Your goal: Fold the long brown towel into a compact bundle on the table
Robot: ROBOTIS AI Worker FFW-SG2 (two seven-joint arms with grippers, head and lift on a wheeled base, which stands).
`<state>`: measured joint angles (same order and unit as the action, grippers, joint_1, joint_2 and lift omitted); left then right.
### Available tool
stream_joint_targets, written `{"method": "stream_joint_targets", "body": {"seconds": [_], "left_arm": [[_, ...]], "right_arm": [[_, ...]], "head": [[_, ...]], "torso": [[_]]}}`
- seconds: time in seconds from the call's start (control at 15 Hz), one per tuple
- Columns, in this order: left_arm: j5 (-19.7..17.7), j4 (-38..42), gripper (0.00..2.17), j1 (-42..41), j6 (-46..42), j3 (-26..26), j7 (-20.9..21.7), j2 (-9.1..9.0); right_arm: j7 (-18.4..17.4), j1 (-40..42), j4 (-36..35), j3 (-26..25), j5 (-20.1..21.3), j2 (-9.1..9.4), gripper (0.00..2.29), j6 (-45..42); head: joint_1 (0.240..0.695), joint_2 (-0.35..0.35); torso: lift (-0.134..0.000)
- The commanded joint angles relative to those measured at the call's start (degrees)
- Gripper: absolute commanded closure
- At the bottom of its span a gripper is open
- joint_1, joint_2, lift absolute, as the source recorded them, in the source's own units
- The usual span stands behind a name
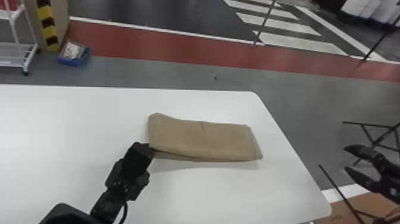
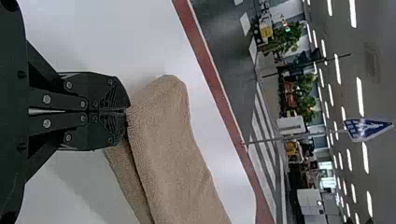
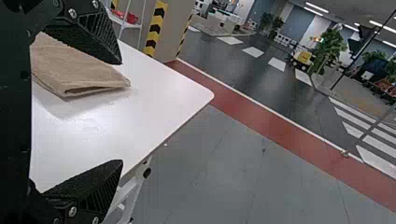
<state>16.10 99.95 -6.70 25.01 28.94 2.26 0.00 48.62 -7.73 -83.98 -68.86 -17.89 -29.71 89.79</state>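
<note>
A grey floor (image 1: 297,104) spreads over the upper and right parts of the head view, crossed by a red strip (image 1: 134,43) with white crossing bars at upper right. The white worktop (image 1: 74,125) runs from the left edge towards lower right, with rounded corners on its right side. A white rack (image 1: 18,49) stands on the floor at upper left, and just beside it a pillar (image 1: 47,22) banded in yellow and black.

The brown towel (image 1: 202,137) lies on the worktop at the centre of the head view, folded into a wide, flat band. Its upper left corner is rounded and a little humped, and a lower layer peeks out along the bottom edge. The right wrist view has it at upper left, its end showing layers stacked.

A small blue bin (image 1: 74,62) sits on the floor by the pillar's foot.

The left gripper (image 1: 151,146) is at the towel's lower left corner, its fingers pressed together, tips touching the cloth; whether any fabric is caught between them I cannot tell. The right gripper (image 1: 346,158) is at the right edge of the head view, beyond the worktop and well apart from the towel, its fingers spread wide.
</note>
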Motion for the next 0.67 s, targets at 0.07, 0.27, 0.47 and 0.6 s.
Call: {"method": "stream_joint_targets", "body": {"seconds": [0.07, 0.27, 0.47, 0.6], "left_arm": [[-0.28, 5.08, 1.94, -3.15, 6.95, -1.78, -1.03, -0.15], [-0.90, 8.33, 1.94, -5.96, 11.87, -2.57, -1.47, -0.15], [-1.34, 10.79, 1.94, -7.28, 17.32, -2.66, -2.26, -0.15], [-2.66, 12.38, 1.94, -8.60, 18.90, -2.74, -2.18, -0.15]], "right_arm": [[0.07, -0.97, -0.31, 2.59, 1.01, 0.97, 0.15, 0.29], [0.77, -1.05, -4.97, 9.27, 4.27, 2.73, 0.16, 0.29], [2.71, -2.37, -11.30, 17.36, 7.17, 5.46, 0.18, 0.29], [2.71, -5.10, -13.14, 23.07, 11.03, 6.77, 0.19, 0.29]], "head": [[0.695, -0.350], [0.695, -0.350], [0.695, -0.350], [0.695, -0.350]], "torso": [[-0.125], [-0.125], [-0.125], [-0.125]]}}
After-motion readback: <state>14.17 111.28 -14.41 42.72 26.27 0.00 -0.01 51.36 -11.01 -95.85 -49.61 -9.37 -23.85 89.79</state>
